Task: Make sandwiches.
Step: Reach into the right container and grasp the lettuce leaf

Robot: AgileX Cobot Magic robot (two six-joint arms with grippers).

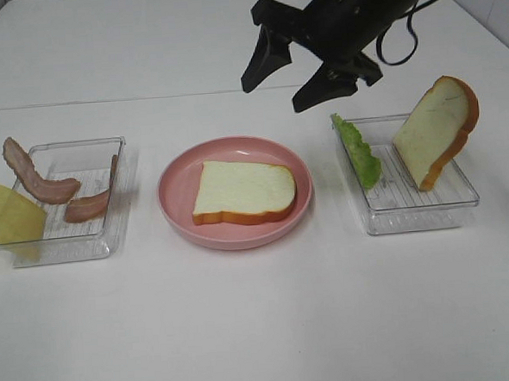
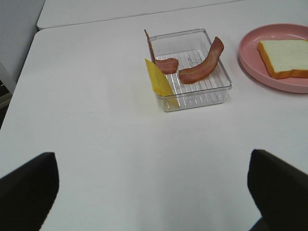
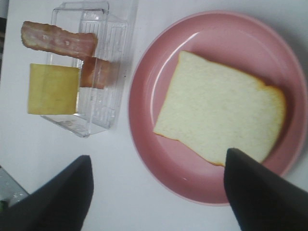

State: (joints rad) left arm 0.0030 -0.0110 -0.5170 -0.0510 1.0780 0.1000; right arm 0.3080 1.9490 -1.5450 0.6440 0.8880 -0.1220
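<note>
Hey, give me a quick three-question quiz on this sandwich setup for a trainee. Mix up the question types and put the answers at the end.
1. True or false: the lettuce already lies on the bread slice on the pink plate.
2. Where is the second bread slice? A) on the pink plate too B) leaning in the right tray, beside the lettuce C) under the first slice
3. Fill in: propped at the left tray's edge, near the bacon strips, is a yellow ___ square.
Key: 1 false; 2 B; 3 cheese.
</note>
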